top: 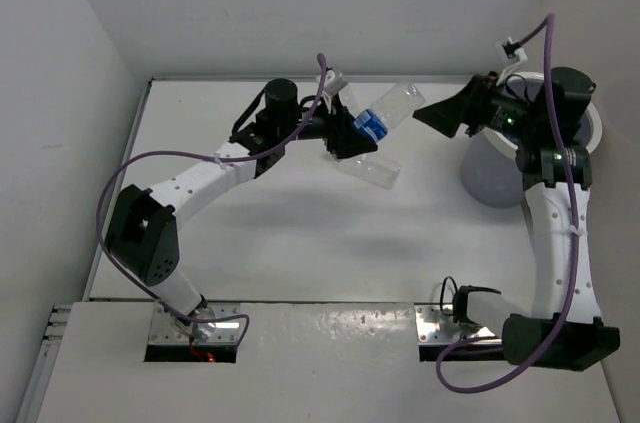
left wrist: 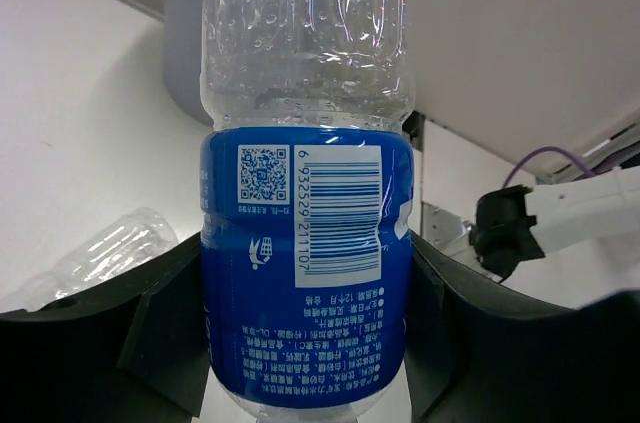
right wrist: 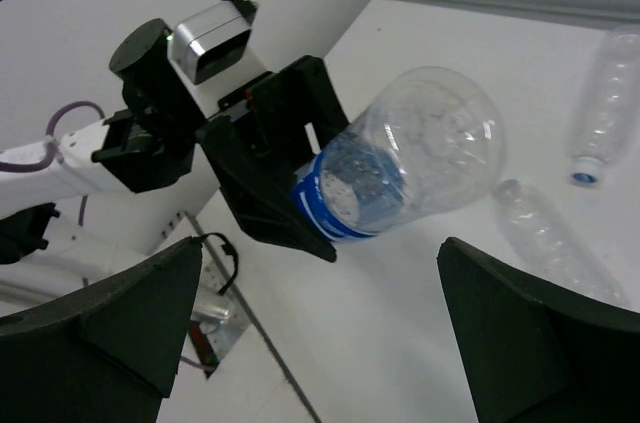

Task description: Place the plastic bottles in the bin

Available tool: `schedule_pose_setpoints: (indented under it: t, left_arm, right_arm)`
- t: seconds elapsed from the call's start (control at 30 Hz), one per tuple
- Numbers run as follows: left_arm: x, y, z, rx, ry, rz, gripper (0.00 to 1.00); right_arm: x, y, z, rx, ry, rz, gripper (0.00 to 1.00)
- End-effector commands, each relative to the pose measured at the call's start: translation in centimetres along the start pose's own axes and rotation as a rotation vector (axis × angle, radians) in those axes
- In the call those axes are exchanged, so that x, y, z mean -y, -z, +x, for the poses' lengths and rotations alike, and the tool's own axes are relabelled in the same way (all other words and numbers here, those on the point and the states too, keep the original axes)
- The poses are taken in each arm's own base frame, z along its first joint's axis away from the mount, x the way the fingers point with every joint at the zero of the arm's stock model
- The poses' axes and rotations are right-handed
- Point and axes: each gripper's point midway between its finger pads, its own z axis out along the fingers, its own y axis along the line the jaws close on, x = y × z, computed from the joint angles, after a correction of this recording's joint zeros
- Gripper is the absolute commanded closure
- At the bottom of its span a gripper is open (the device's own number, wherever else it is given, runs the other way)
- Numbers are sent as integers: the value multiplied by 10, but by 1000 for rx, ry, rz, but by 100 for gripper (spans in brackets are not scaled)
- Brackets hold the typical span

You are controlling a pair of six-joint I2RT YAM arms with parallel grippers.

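My left gripper (top: 352,133) is shut on a clear plastic bottle with a blue-and-white label (top: 388,111) and holds it above the table, its base pointing right toward my right gripper. In the left wrist view the black fingers (left wrist: 160,343) press both sides of the label (left wrist: 305,243). A second clear bottle (top: 370,171) lies on the table just below it. A third (top: 334,78) lies behind the left gripper. The bin (top: 490,181) stands at the far right, mostly under my right arm. My right gripper (top: 440,115) is open and empty, just left of the bin. The orange bottle is out of view.
The right wrist view shows the held bottle (right wrist: 420,158) and two bottles lying on the table (right wrist: 605,93) (right wrist: 555,253). Walls close the table at the back and left. The arm bases stand on metal plates (top: 195,328) at the near edge.
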Motion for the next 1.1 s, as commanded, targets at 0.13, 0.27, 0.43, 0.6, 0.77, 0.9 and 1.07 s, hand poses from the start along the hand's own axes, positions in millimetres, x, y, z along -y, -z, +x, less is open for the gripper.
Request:
schedule_pose_setpoints:
  t: [0.13,0.27,0.43,0.6,0.77,0.9,1.07]
  left_arm:
    - [34,-2,-42,92,32,102,90]
    - [36,0,-42,93,31,102,90]
    - [40,6,-51,115,20,102,90]
    - [46,4,-49,103,19,127,91]
    - [59,-4,-42,81,5,164,88]
    - [56,-5,-41,71,1,149,86]
    - [40,-1,-37,60,12,92,39]
  right_arm:
    - [-7,-41,-22,12,-9,35,0]
    - [6,-60,-10,-25,-52,70,0]
    - [27,-56,-11,-8,-39,192,0]
    - [27,-58,-14,5,-55,187,0]
    - [7,-71,-16,-5,-173,38,16]
    - [-6,-75,-12,-24,-203,-62,34]
    - [-2,-67,-13,-33,-158,-37,61]
